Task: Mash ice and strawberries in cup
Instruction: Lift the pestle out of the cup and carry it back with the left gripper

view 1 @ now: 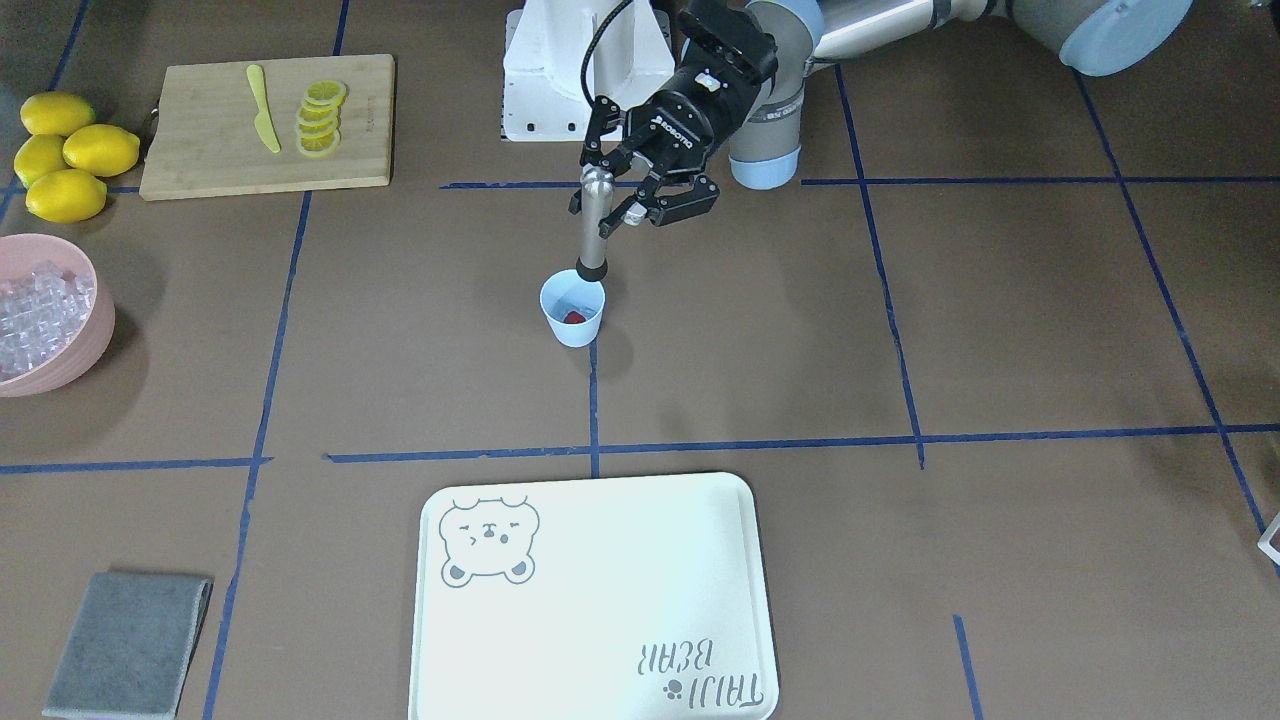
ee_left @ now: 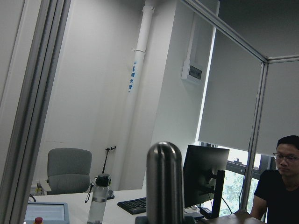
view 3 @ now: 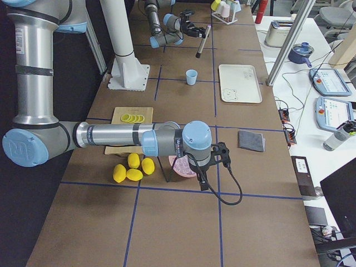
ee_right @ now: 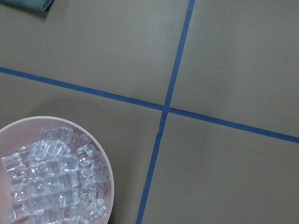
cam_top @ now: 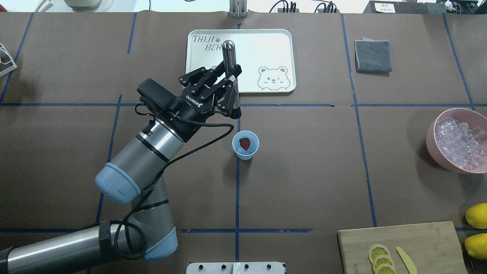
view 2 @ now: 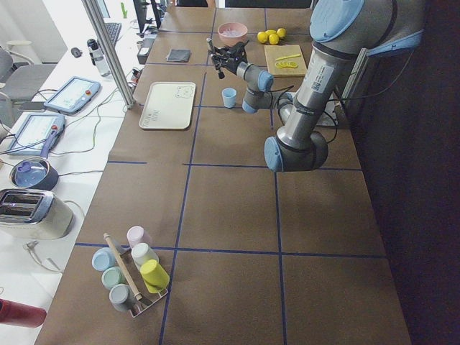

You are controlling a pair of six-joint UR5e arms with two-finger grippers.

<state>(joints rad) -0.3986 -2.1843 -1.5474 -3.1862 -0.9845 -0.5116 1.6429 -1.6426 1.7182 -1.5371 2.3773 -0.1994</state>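
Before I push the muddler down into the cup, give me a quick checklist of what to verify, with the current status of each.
1. Grip on tool: ok. The left end effector is shut on the steel muddler.
2. Cup standing: ok. The light blue cup is upright on the table, with nothing touching it.
3. Contents loaded: ok. The strawberry and ice cubes are inside.
4. Tip centred over the cup: not yet. The tip is raised above the rim, and the muddler looks tilted in the right side view.
5. Right arm out of the way: ok. It is far off, beside the pink ice bowl.
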